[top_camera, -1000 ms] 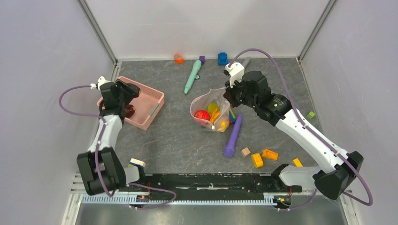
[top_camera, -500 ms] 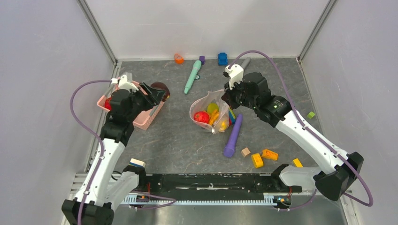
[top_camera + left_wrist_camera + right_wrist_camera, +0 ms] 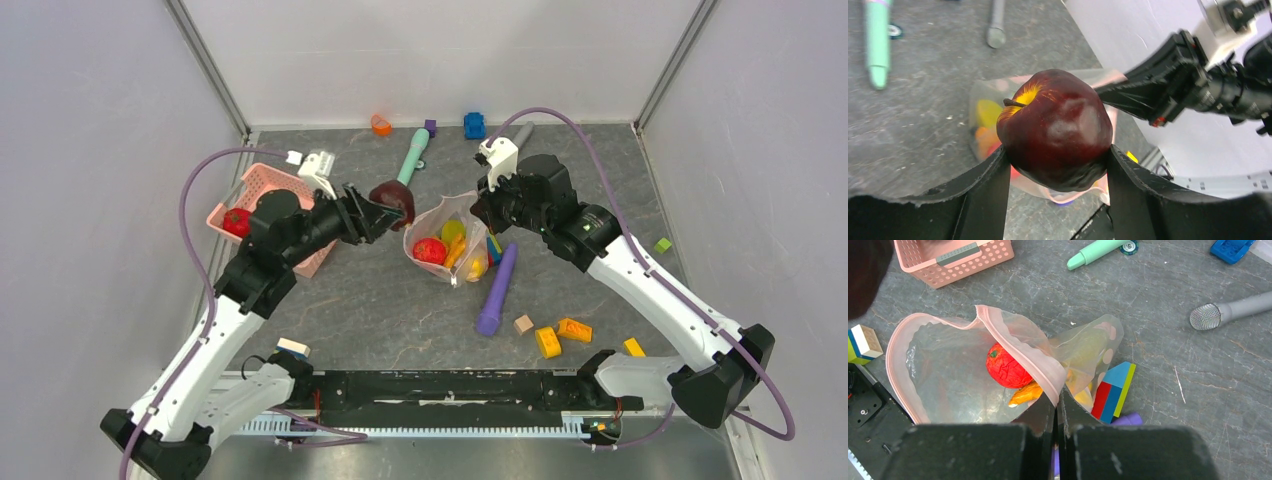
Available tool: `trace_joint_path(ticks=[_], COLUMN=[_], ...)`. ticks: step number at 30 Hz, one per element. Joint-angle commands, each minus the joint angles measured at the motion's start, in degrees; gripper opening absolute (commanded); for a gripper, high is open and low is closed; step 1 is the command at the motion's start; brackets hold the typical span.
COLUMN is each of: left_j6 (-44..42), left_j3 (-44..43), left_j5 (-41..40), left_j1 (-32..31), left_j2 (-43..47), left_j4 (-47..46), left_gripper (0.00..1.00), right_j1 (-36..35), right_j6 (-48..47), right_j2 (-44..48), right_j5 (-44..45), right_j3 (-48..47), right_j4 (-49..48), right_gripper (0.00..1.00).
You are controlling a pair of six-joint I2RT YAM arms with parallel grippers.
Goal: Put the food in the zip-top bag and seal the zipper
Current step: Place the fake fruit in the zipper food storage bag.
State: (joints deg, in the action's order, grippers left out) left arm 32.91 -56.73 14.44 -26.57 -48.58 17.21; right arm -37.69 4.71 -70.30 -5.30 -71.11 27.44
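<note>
Left claw (image 3: 383, 207) holds maroon fruit (image 3: 394, 197) beside bag (image 3: 418, 226).

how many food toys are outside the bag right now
2: a maroon apple held in the left tool near the zip-top bag, and a red piece in the pink basket. More may be hidden.

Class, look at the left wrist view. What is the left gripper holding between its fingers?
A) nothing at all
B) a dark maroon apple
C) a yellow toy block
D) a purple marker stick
B: the dark maroon apple sits clamped between the left gripper's two fingers, near the zip-top bag, whose rim the right gripper pinches.
</note>
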Motion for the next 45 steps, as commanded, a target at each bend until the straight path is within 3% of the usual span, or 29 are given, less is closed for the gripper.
trace_joint_path(ticks=[1, 10, 16, 24, 29, 35, 45], left_j6=[-3.86, -5.82, -11.31, -12.26, -13.1, -13.42, -13.16], left_j3=[-2.48, -4.1, -3.29, -1.62, -3.39, -3.83, -4.04], left_j5=[4.79, 6.25, 6.36, 0.49, -11.6, -20.73, -21.14], left_j1=[-5.42, -12.29, -18.19, -21.6, -22.91, -22.93, -23.0], left_j2=[-1.9, -4.52, -5.56, -8.99, -12.46, -13.75, -15.46], left_j4=[-5.3, -7.27, -3.61, -2.47, 2.18, 6.23, 6.38], left_gripper=[0.07, 0.11, 0.27, 0.3, 0.3, 0.33, 0.4], right_j1=[0.25, 0.25, 0.27, 0.25, 0.27, 0.25, 0.25], right_j6=[0.04, -0.28, 0.03, 0.12, 0.0, 0.0, -0.03], right_j2=[1.61, 1.48, 1.57, 1.75, 1.74, 1.85, 1.75], right_j5=[-0.07, 0.25, 0.22, 0.5, 0.41, 0.64, 0.39], right_j3=[-0.13, -0.17, -0.38, -0.52, -0.47, -0.19, -0.33], right_j4=[-1.7, -1.62, -1.6, -1.16, -1.15, -1.15, -1.13], right_gripper=[0.0, 0.0, 0.0, 0.0, 0.0, 0.0, 0.0])
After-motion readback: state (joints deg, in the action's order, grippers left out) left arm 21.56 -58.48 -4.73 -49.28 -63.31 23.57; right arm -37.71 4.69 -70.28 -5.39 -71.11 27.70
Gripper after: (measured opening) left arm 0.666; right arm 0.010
